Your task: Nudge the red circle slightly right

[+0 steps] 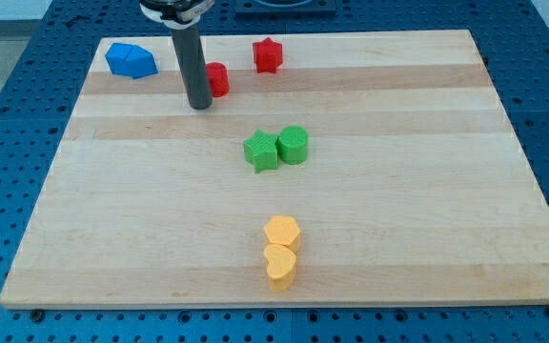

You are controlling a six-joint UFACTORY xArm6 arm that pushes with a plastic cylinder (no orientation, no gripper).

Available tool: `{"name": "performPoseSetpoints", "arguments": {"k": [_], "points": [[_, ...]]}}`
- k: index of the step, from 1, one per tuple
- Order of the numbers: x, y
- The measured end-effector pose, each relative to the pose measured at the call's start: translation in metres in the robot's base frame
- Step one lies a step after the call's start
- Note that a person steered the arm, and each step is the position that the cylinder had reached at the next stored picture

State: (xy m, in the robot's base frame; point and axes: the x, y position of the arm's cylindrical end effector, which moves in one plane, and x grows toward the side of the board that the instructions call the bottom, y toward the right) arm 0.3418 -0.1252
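Note:
The red circle (218,79) sits near the view's top left of the wooden board, partly hidden behind my rod. My tip (199,106) rests on the board just left of and slightly below the red circle, touching or nearly touching it. A red star (268,55) lies to the right of the circle, nearer the top edge.
A blue block (130,60) lies at the top left. A green star (261,151) and a green circle (293,145) touch at the middle. A yellow hexagon (281,232) and a yellow heart (280,266) touch near the bottom. The board's top edge (351,32) is close to the red blocks.

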Motion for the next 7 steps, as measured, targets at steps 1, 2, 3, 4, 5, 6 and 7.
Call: {"name": "performPoseSetpoints", "arguments": {"k": [1, 2, 3, 4, 5, 6, 7], "points": [[-0.012, 0.029], [-0.030, 0.053], [-0.035, 0.059], [-0.015, 0.049], [0.014, 0.039], [0.026, 0.022], [0.015, -0.004]]}}
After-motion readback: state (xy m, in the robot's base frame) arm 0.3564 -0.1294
